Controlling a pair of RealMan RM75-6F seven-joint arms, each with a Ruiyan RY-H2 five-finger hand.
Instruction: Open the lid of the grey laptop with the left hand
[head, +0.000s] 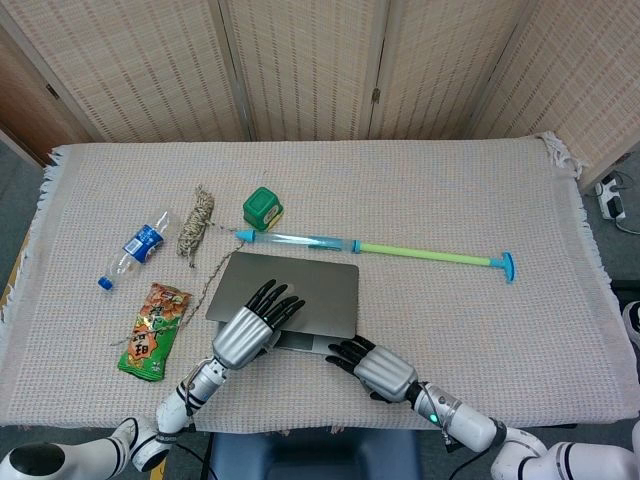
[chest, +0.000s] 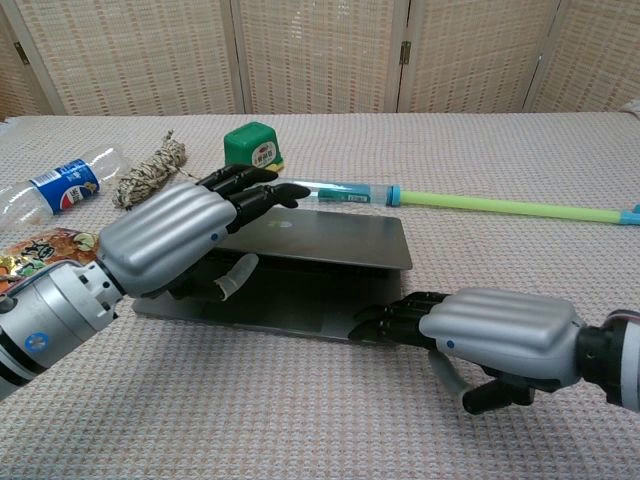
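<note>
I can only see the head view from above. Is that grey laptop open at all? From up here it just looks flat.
Observer: Yes, a little. The chest view shows the lid raised off the base at the front, with a dark gap between them.
Operator: What is propping it up?
Observer: The left hand. Its thumb is tucked under the lid's front edge, and its fingers stretch over the top.
Operator: And the other hand?
Observer: The right hand sits low, palm down, holding nothing. Its fingertips reach the front edge of the base.
</note>
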